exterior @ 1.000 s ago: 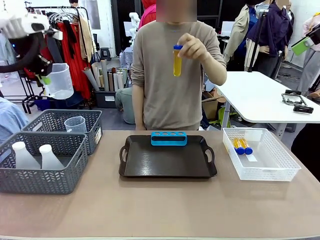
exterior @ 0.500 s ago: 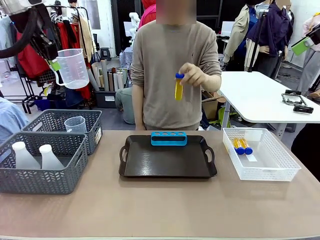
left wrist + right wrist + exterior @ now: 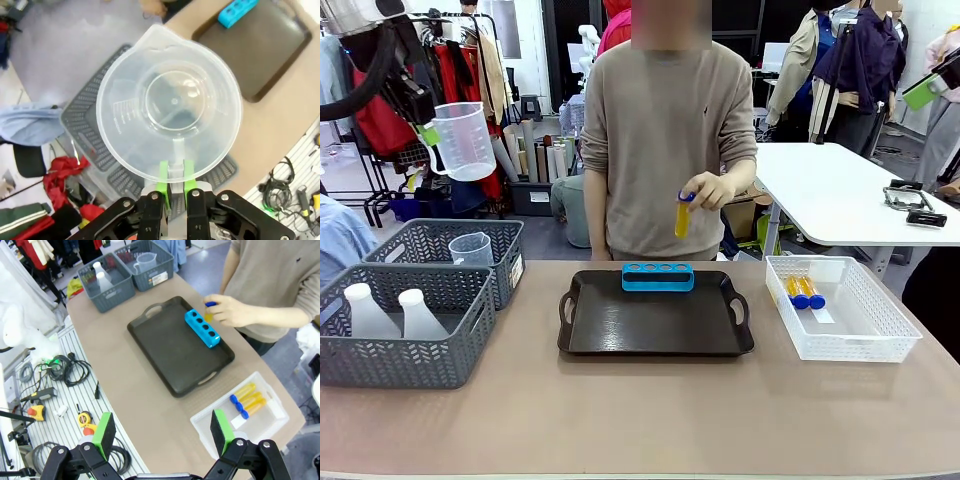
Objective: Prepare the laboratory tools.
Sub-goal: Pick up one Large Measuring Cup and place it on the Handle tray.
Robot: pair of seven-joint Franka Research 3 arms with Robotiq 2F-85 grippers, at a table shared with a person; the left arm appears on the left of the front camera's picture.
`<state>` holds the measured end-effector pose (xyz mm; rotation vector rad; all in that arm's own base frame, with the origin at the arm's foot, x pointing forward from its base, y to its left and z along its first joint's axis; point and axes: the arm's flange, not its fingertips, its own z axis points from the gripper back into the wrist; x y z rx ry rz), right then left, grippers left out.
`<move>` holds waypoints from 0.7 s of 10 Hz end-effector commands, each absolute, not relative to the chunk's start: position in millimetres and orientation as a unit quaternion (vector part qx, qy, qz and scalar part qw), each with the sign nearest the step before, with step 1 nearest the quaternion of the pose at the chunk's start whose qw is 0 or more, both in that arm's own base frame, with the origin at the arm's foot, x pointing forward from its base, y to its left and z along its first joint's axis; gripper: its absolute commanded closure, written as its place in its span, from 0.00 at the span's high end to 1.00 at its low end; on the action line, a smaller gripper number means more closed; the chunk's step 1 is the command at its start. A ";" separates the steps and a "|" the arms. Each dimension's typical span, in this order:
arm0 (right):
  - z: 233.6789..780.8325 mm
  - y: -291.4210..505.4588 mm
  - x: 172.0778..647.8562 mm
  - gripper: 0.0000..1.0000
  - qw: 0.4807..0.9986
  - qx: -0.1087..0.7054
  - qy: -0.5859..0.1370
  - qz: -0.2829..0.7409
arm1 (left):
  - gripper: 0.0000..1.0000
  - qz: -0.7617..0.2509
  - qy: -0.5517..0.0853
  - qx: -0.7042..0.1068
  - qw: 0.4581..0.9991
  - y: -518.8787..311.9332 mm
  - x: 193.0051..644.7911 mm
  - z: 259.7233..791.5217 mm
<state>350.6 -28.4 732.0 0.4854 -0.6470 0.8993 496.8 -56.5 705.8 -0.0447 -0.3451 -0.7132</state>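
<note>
Overhead at the left, the left jaws are clenched on the handle of the clear measuring jug (image 3: 462, 140), their green pads (image 3: 162, 176) pinching it, high above the grey baskets (image 3: 405, 362). The right jaws stand released, right pads (image 3: 105, 432) wide apart, high over the desk (image 3: 620, 410). Across it, a person's hand (image 3: 710, 188) holds one blue-capped tube (image 3: 681, 216), cap up, just above the blue rack (image 3: 658, 277) on the dark tray (image 3: 650, 325). More tubes (image 3: 803, 292) lie in the white mesh basket (image 3: 860, 348). Two flasks (image 3: 365, 312) stand in the near grey basket, a second jug (image 3: 470, 248) in the far one.
</note>
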 end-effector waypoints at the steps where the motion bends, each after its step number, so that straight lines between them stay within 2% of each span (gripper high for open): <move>1: 735.6 -25.6 350.4 1.00 0.819 0.242 -0.309 0.419 | 0.00 -0.419 -0.173 -0.021 0.891 -102.9 493.9 689.1; 7: 735.6 -25.6 350.4 1.00 0.819 0.242 -0.309 0.419 | 0.00 -0.555 -0.146 -0.051 0.817 -210.3 481.4 633.3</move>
